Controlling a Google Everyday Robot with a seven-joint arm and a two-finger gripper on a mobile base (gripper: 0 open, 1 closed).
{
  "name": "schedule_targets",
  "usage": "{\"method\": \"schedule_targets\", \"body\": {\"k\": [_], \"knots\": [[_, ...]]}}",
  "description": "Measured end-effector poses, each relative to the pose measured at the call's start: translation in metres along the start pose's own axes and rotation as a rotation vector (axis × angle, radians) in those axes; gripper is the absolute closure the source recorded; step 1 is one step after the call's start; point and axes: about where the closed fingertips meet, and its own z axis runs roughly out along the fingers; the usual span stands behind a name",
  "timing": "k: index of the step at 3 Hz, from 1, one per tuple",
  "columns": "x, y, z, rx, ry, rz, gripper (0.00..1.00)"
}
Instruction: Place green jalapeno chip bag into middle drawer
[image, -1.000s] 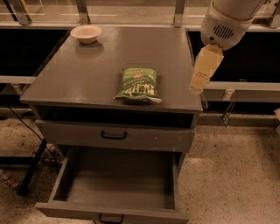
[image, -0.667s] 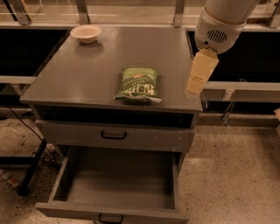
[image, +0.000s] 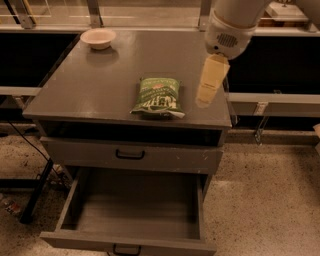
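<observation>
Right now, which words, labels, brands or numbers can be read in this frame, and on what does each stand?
green jalapeno chip bag: white block lettering and a small red logo, both too blurred to read.
gripper, hanging to the right of the bag: no text visible.
bowl, middle drawer: no text visible.

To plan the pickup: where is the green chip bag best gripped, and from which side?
Probably across its narrow width at the middle, coming straight down from above. The green jalapeno chip bag lies flat on the cabinet top, so its edges give little to pinch, while its middle looks puffed. The hand hangs right of it.
</observation>
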Motion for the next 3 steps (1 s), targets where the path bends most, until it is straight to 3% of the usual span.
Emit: {"method": "schedule_targets", "body": {"k": [1, 2, 3], "knots": [[-0.0540, -0.0245, 0.0289, -0.022, 0.019, -0.071, 0.00], [-0.0575, -0.0273, 0.0297, -0.008, 0.004, -0.070, 0.00], [-0.0595, -0.0195, 0.0340, 0.028, 0.111, -0.037, 0.00]]}}
